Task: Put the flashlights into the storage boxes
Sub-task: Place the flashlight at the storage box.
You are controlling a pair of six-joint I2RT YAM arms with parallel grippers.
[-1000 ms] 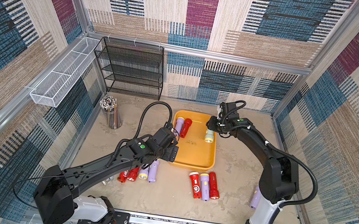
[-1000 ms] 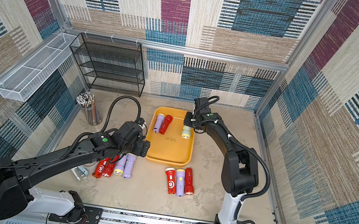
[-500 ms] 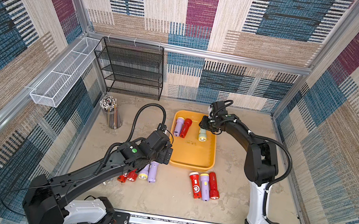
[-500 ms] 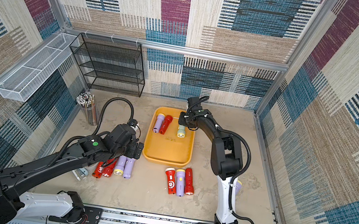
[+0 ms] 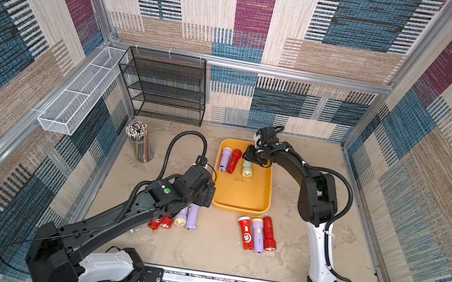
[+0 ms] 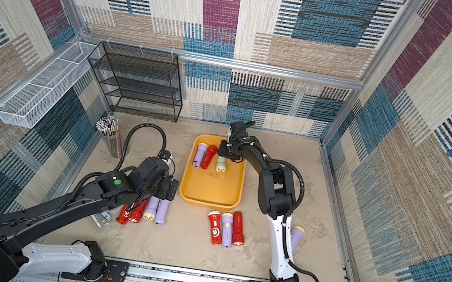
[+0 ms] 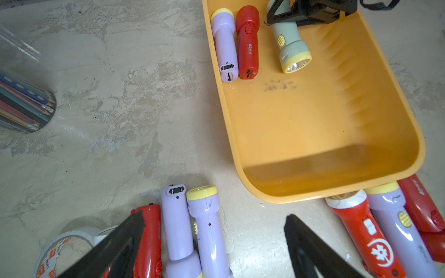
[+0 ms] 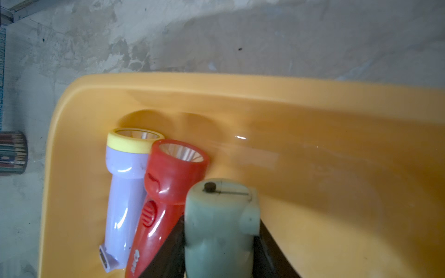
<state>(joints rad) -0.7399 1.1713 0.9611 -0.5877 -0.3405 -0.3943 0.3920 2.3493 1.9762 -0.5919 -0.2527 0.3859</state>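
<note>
The yellow-orange storage box (image 5: 237,209) (image 6: 207,204) lies mid-table. Inside at its far end lie a lilac flashlight (image 5: 224,159) and a red flashlight (image 5: 234,160). Beside them is a pale green flashlight (image 5: 247,169) (image 7: 287,45) (image 8: 216,228), with my right gripper (image 5: 250,159) (image 8: 220,221) shut on its tail. My left gripper (image 5: 205,197) (image 7: 214,216) hangs open over two lilac flashlights (image 5: 187,216) (image 7: 192,228), next to two red ones (image 5: 161,223). Three more flashlights (image 5: 257,236) lie in front of the box. Another lilac one (image 6: 297,236) shows behind the right arm.
A cup of pencils (image 5: 139,145) stands at the left. The black mesh rack (image 5: 165,87) stands at the back and the white wire basket (image 5: 79,94) hangs on the left wall. A tape roll (image 7: 60,248) lies by the left group of flashlights.
My right gripper has carried the pale green flashlight leftward in the box, up beside the red one. My left gripper has shifted only a little over the near-left flashlights and opened slightly wider.
</note>
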